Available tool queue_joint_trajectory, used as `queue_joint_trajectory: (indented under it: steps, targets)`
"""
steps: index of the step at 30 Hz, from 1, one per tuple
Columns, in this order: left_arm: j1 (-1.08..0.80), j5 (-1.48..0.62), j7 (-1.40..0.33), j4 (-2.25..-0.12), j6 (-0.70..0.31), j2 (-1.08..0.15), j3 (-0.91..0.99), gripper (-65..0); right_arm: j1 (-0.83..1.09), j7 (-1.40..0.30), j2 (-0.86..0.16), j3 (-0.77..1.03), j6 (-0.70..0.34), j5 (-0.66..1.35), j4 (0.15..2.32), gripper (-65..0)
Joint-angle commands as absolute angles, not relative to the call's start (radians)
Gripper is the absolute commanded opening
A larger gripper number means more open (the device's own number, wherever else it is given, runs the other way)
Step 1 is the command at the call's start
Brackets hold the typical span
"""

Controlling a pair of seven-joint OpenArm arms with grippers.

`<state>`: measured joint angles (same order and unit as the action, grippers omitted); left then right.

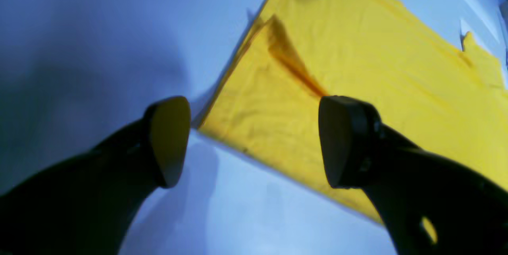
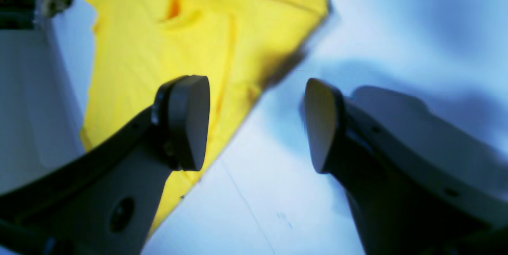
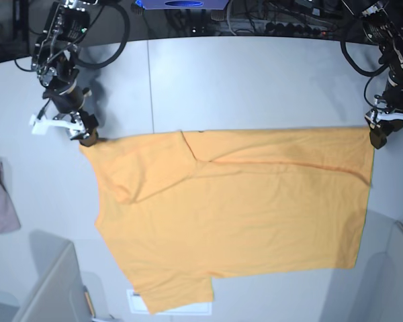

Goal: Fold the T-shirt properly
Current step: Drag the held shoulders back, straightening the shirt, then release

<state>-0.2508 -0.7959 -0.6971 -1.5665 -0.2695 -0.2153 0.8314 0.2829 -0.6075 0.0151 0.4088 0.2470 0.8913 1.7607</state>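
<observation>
The orange-yellow T-shirt lies spread flat on the grey table, with one sleeve folded onto the body. My left gripper hovers at the shirt's far right corner. In the left wrist view it is open, and the shirt's corner lies between and beneath the fingers. My right gripper is at the shirt's far left corner. In the right wrist view it is open, with the shirt's edge under its left finger. Neither gripper holds cloth.
A small pinkish-mauve cloth lies at the table's left edge. Grey bin walls stand at the front left and the front right. A white sheet pokes out under the shirt's front sleeve. Cables run along the back.
</observation>
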Motion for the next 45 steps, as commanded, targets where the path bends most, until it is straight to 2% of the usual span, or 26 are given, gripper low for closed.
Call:
queue_joint_trajectory:
  steps: [1, 11, 17, 34, 37, 39, 41, 45]
  targets:
    - [-0.243, -0.809, -0.682, -1.549, -0.277, -0.213, 0.839, -16.6, 0.271, -0.593, 0.021, 0.412, 0.236, 0.901, 1.759, -29.3]
    - [-0.193, -0.808, -0.679, -1.356, -0.277, -0.211, 0.84, -17.1, 0.255, -0.588, 0.035, 0.412, 0.231, 0.901, 1.664, -29.1]
    - [-0.148, -0.808, -0.679, -1.33, -0.277, -0.211, 0.839, -17.1, 0.22, -0.588, 0.033, 0.412, 0.229, 0.901, 1.649, -29.0]
    - [-0.05, -0.808, -0.679, -1.207, -0.277, -0.222, 0.829, -17.3, 0.088, -0.587, 0.013, 0.41, 0.229, 0.9, 1.432, -29.4]
    - [-0.054, -0.808, -0.679, -1.207, -0.277, -0.222, 0.837, -18.3, 0.088, -0.587, 0.013, 0.41, 0.209, 0.9, 1.428, -31.8]
    - [-0.059, -0.808, -0.679, -1.205, -0.277, -0.225, 0.837, -25.2, 0.088, -0.587, 0.012, 0.412, 0.166, 0.9, 1.426, -39.0]
    - [-0.059, -0.808, -0.679, -1.205, -0.277, -0.225, 0.837, -36.9, 0.088, -0.587, 0.012, 0.412, 0.147, 0.9, 1.426, -48.3]
    - [-0.054, -0.808, -0.679, -1.205, -0.277, -0.229, 0.829, -61.5, 0.088, -0.587, 0.012, 0.412, 0.133, 0.9, 1.426, -62.7]
